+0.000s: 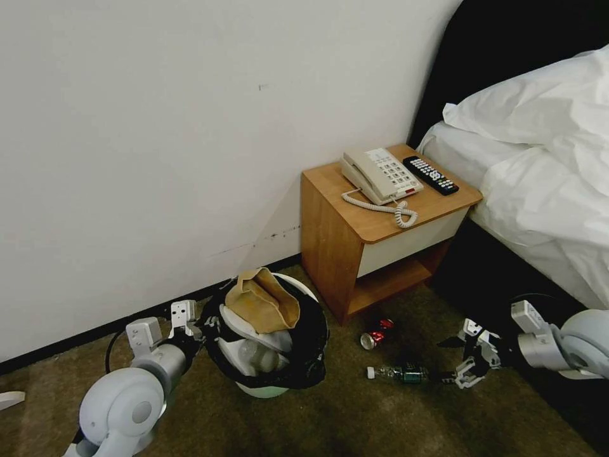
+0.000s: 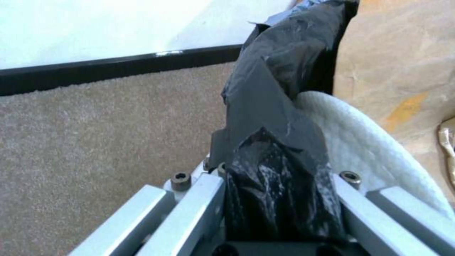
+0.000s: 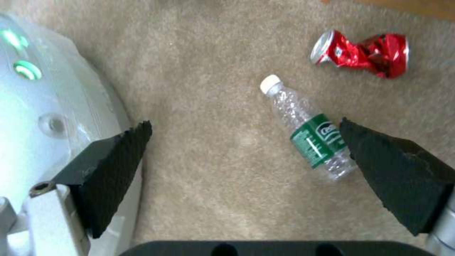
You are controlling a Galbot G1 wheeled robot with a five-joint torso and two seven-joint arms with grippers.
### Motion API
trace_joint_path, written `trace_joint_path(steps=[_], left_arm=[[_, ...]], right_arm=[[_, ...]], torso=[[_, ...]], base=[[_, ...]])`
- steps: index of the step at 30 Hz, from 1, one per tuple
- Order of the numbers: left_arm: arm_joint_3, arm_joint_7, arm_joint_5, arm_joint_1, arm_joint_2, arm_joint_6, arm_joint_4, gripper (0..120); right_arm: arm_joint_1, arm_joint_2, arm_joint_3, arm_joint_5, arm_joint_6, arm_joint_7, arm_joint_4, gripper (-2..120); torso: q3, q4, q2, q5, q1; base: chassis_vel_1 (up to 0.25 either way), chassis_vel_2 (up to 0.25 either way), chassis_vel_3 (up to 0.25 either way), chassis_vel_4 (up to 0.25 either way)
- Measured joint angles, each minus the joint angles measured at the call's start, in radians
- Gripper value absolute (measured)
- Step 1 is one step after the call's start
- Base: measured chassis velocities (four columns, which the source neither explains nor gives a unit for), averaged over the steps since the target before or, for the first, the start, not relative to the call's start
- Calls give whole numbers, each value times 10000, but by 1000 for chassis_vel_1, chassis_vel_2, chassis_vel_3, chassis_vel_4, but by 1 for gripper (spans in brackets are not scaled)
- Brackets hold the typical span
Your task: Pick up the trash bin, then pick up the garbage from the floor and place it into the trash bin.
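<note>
The left gripper (image 1: pixel 206 327) is clamped on the rim of the bin (image 1: pixel 279 386), already stuffed with a paper bag (image 1: pixel 263 301) and slippers (image 1: pixel 244 330). The right gripper (image 1: pixel 458 362) hangs spread wide beside the bottle (image 1: pixel 398 373). That and the can (image 1: pixel 377 334), both on the carpet (image 1: pixel 355 425), look like all that is left.

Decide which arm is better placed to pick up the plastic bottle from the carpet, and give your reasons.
The right. The right gripper hangs open just beside the bottle, with the crushed red can close by. The left gripper is shut on the trash bin rim and its black bag.
</note>
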Motion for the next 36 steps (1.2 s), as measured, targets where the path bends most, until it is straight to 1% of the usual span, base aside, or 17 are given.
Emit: trace_joint_path(steps=[5, 8, 10, 12, 13, 14, 15, 17, 20, 21, 23, 24, 26, 30, 32, 33, 36], left_arm=[[-22, 73, 10, 20, 41, -40, 9, 4], [-23, 80, 13, 18, 46, -44, 9, 4], [-9, 103, 22, -2, 40, -45, -7, 4], [-6, 109, 25, -6, 37, -45, -10, 4], [0, 118, 41, -19, 32, -46, -16, 4], [0, 118, 41, -19, 32, -46, -16, 4], [0, 119, 47, -27, 34, -46, -18, 4], [-12, 128, 47, -43, 61, -46, -24, 4], [-21, 130, 47, -48, 66, -46, -25, 4], [-34, 131, 43, -52, 68, -46, -25, 4], [-53, 134, 39, -56, 64, -49, -26, 4], [-53, 134, 39, -56, 64, -49, -26, 4], [-91, 140, 28, -59, 43, -56, -25, 4], [-120, 144, 27, -58, 30, -64, -26, 4], [-158, 154, 24, -52, 12, -79, -25, 4], [-158, 154, 24, -52, 12, -79, -25, 4], [-172, 158, 10, -57, -2, -87, -25, 4]], right_arm=[[380, 438, -473, -75, -38, 133, -914, 100], [476, 543, -555, -194, -39, 174, -1118, 100], [769, 825, -846, -399, -70, 306, -1513, 100], [835, 900, -914, -426, -82, 358, -1574, 100], [1108, 1182, -1207, -529, -134, 559, -1800, 100], [1108, 1182, -1207, -529, -134, 559, -1800, 100], [1387, 1464, -1503, -636, -187, 723, -1981, 100], [1985, 2006, -2175, -730, -270, 955, -2287, 100], [2318, 2256, -2562, -768, -298, 1030, -2448, 100], [2769, 2591, -3072, -816, -332, 1106, -2633, 100], [3490, 3002, -3793, -827, -377, 1155, -2850, 100], [3490, 3002, -3793, -827, -377, 1155, -2850, 100], [4506, 3549, -4714, -817, -430, 1187, -3070, 100], [5038, 3856, -5233, -786, -463, 1268, -3182, 100], [5623, 4392, -5979, -841, -496, 1342, -3454, 100], [5623, 4392, -5979, -841, -496, 1342, -3454, 100], [5928, 4734, -6410, -968, -498, 1351, -3770, 100]], torso=[[0, -1, 0, 2, 0], [0, 0, 0, 2, 0], [0, -1, 0, -2, 0], [0, -2, 0, -2, -1], [0, 0, -1, 3, -1], [0, 0, -1, 3, -1], [0, -1, 0, -3, 0], [0, -1, 0, 5, 0], [0, -1, 0, 0, 0], [0, -1, -1, 2, 0], [0, -1, 0, 0, 0], [0, -1, 0, 0, 0], [0, -1, 0, -1, 0], [0, 8, 0, -2, 0], [0, 0, 0, 0, 0], [0, 0, 0, 0, 0], [0, -1, 0, -3, 0]], base=[[0, 0, 0, 0], [0, 0, 0, 0], [0, 0, 0, 0], [0, 0, 0, 0], [0, 0, 0, 0], [0, 0, 0, 0], [0, 0, 0, 0], [0, 0, 0, 0], [0, 0, 0, 0], [0, 0, 0, 0], [0, 0, 0, 0], [0, 0, 0, 0], [0, 0, 0, 0], [0, 0, 0, 0], [0, 0, 0, 0], [0, 0, 0, 0], [0, 0, 0, 0]])
